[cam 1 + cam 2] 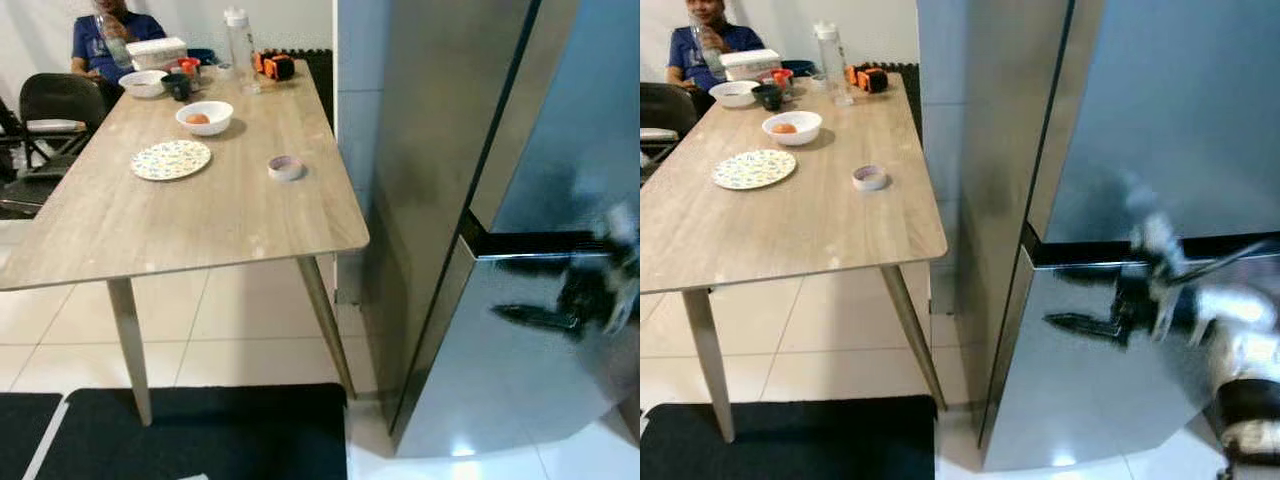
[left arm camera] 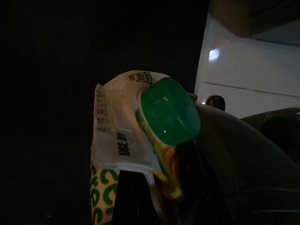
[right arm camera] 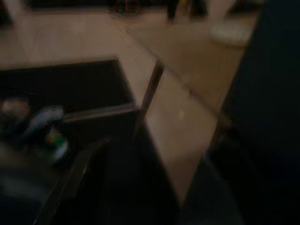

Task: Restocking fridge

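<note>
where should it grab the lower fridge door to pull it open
Judging from the pose, at the dark gap along the top edge of the lower fridge door, coming from the front. The steel face is flat with no handle bar showing, so that recess looks like the only edge to hook. The right gripper is blurred beside it.

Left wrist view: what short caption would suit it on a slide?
The left gripper holds a white-and-green carton with a green screw cap, its arm hanging in shadow.

Head views bright; wrist views dark, right one blurred.
</note>
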Robot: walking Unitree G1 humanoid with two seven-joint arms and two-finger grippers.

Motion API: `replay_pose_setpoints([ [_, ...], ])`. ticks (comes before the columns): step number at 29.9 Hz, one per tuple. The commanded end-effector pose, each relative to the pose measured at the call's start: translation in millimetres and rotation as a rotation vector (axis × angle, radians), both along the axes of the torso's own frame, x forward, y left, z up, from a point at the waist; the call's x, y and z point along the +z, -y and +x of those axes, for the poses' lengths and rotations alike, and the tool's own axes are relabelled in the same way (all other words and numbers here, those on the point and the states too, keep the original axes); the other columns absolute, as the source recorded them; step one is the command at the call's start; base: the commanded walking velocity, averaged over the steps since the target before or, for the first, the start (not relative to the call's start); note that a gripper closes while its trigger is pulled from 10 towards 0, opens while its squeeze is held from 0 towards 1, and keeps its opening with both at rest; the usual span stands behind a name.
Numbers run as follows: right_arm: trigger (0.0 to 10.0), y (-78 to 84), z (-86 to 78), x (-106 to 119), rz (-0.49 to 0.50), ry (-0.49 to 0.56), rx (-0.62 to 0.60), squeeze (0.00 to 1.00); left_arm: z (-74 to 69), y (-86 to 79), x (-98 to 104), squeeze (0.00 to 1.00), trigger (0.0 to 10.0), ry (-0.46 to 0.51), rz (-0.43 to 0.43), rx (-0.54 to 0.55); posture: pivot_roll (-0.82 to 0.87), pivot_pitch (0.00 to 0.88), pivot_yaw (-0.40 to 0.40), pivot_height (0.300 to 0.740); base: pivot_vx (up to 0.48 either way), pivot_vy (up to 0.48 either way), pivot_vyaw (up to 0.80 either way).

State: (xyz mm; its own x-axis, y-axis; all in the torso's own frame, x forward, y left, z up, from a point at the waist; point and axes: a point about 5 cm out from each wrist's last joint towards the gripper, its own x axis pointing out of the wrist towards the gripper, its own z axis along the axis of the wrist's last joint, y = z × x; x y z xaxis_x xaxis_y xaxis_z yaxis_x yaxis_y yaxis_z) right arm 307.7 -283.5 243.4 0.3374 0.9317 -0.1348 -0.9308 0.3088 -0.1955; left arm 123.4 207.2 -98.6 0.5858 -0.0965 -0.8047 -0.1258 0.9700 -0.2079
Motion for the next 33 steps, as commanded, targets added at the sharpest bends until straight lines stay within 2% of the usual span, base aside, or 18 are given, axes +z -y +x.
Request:
replay_pose_setpoints([
  [1, 10.0, -1.8, -1.1, 19.4, -0.023, 0.087, 0.038, 1.00, -8.9, 6.0, -3.8, 0.00, 10.0, -0.032, -0.035, -0.015, -0.08, 0.081, -0.015, 0.740, 0.000, 0.000, 0.00],
  [2, 10.0, -1.8, -1.1, 19.4, -0.023, 0.087, 0.038, 1.00, -8.9, 6.0, -3.8, 0.00, 10.0, -0.032, -0.035, -0.015, -0.08, 0.081, -0.015, 0.740, 0.000, 0.000, 0.00],
  [3, 10.0, -0.7, -1.0, 20.9, -0.077, 0.092, 0.031, 0.17, -8.8, 6.2, -3.7, 0.00, 10.0, -0.031, -0.036, -0.015, -0.08, 0.083, -0.017, 0.740, 0.000, 0.000, 0.00],
  [5, 10.0, 0.1, -1.0, 21.6, -0.114, 0.094, 0.027, 0.17, -8.8, 6.3, -3.7, 0.00, 10.0, -0.030, -0.037, -0.014, -0.08, 0.083, -0.017, 0.740, 0.000, 0.000, 0.00],
  [6, 10.0, 1.6, 1.1, 20.7, -0.240, 0.110, 0.008, 0.00, -8.7, 6.4, -3.7, 0.00, 10.0, -0.030, -0.039, -0.014, -0.09, 0.082, -0.019, 0.740, 0.000, 0.000, 0.00],
  [7, 10.0, 1.6, 1.1, 20.7, -0.240, 0.110, 0.008, 0.00, -8.7, 6.4, -3.7, 0.00, 10.0, -0.030, -0.039, -0.014, -0.09, 0.082, -0.019, 0.740, 0.000, 0.000, 0.00],
  [8, 10.0, 0.3, 3.1, 21.7, -0.324, 0.135, -0.005, 0.00, -8.5, 6.4, -3.6, 0.00, 10.0, -0.029, -0.040, -0.013, -0.09, 0.082, -0.019, 0.740, 0.000, 0.000, 0.00],
  [9, 10.0, -0.7, 3.8, 22.8, -0.360, 0.147, -0.009, 0.00, -8.4, 6.4, -3.6, 0.00, 10.0, -0.028, -0.040, -0.013, -0.09, 0.082, -0.019, 0.740, 0.000, 0.000, 0.00],
  [16, 10.0, -1.9, 8.9, 29.8, -0.471, 0.196, -0.069, 0.00, -8.4, 6.9, -3.5, 0.00, 10.0, -0.026, -0.042, -0.013, -0.09, 0.078, -0.019, 0.740, 0.000, 0.000, 0.00],
  [18, 10.0, 3.0, 8.6, 28.9, -0.565, 0.188, -0.104, 0.00, -8.0, 6.6, -3.3, 0.00, 10.0, -0.023, -0.042, -0.014, -0.09, 0.078, -0.019, 0.740, 0.000, 0.000, 0.00],
  [19, 10.0, 3.0, 8.6, 28.9, -0.565, 0.188, -0.104, 0.00, -8.0, 6.6, -3.3, 0.00, 10.0, -0.023, -0.042, -0.014, -0.09, 0.078, -0.019, 0.740, 0.000, 0.000, 0.00],
  [20, 10.0, 6.8, 8.4, 27.4, -0.611, 0.184, -0.127, 0.00, -7.8, 6.4, -3.2, 0.00, 10.0, -0.022, -0.042, -0.013, -0.09, 0.078, -0.019, 0.740, 0.000, 0.000, 0.00],
  [26, 10.0, 20.3, 4.9, 21.4, -0.656, 0.144, -0.174, 0.00, -7.5, 6.8, -3.2, 0.00, 10.0, -0.020, -0.044, -0.010, -0.09, 0.082, -0.019, 0.740, 0.000, 0.000, 0.00],
  [33, 10.0, 22.0, -0.2, 15.0, -0.687, 0.087, -0.125, 0.00, -8.3, 6.9, -3.4, 0.00, 10.0, -0.023, -0.044, -0.014, -0.09, 0.085, -0.015, 0.740, 0.000, 0.000, 0.00],
])
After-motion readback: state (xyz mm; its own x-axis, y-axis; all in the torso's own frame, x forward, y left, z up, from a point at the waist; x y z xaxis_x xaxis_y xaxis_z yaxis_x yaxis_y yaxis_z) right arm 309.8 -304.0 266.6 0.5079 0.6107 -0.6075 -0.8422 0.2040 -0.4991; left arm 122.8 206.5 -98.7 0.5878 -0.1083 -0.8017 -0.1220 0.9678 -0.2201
